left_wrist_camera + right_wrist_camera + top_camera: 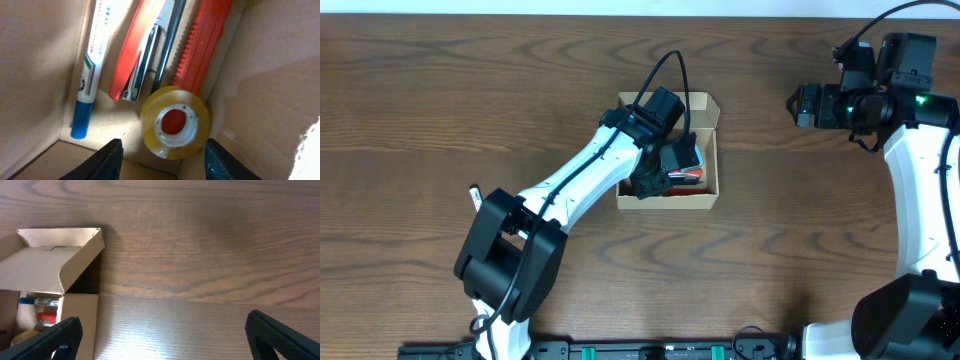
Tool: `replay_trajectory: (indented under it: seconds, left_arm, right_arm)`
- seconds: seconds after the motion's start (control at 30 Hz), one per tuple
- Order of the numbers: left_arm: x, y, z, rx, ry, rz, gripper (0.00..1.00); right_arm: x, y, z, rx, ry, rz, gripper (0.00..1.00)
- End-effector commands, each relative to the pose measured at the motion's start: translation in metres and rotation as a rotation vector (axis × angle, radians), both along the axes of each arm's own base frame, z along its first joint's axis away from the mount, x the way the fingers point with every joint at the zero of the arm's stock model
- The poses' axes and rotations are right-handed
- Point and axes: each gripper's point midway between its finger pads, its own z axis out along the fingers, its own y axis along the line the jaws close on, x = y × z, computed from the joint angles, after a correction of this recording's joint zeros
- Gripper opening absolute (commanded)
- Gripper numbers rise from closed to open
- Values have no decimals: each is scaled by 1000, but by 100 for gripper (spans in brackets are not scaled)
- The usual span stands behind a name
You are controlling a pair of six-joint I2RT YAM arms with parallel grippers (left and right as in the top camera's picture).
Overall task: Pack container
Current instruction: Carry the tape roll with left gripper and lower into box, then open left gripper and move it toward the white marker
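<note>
Now, judging by the scene, the tape roll (174, 122) is being dropped off: the left tool (163, 150) is inside the box (670, 204), spread apart, with the roll lying free. The right tool (162, 325) is apart and empty, well away from the box. Next, the left tool likely needs to lift straight out.

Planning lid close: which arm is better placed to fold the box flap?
Left, likely: left gripper sits inside the box, beside the open flap, and only needs lifting out. Right gripper hangs open over the table, well aside.

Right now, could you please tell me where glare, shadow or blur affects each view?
Overhead: even light, sharp, the left arm hiding part of the container. Left wrist: tape roll slightly soft, blown-out patch on the container's wall at lower right. Right wrist: soft glare on the table, fingers dark and soft-edged.
</note>
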Motion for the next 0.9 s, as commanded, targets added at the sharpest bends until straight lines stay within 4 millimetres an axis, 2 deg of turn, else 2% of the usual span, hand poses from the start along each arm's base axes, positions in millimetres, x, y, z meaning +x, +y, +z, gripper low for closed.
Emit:
replay_trajectory:
  seconds: [0.0, 0.13, 0.27, 0.37, 0.57, 0.67, 0.77, 0.83, 0.87]
  left_arm:
    - [3, 6, -3, 29, -7, 19, 52]
    - [6, 8, -2, 42, -24, 24, 61]
    - [11, 7, 2, 45, -44, 28, 62]
    - [16, 4, 8, 33, -60, 30, 69]
    - [28, -1, 27, 14, -101, 67, 73]
    - [40, 4, 45, 26, -148, 147, 72]
    - [58, 24, 79, 45, -215, 343, 61]
    - [68, 48, 101, 64, -253, 491, 62]
    - [73, 64, 114, 68, -268, 583, 71]
  right_arm:
    - [2, -2, 1, -5, -5, 8, 97]
    - [2, -2, 1, -5, -5, 8, 97]
    - [2, -2, 1, -5, -5, 8, 97]
    - [2, -2, 1, -5, -4, 8, 97]
    - [1, -2, 1, -5, -1, 8, 97]
    - [1, -5, 0, -21, 4, -2, 97]
    - [0, -6, -1, -26, 8, -4, 97]
    - [-1, -6, -1, -29, 8, 1, 97]
    - [-1, -6, -1, -29, 8, 1, 98]
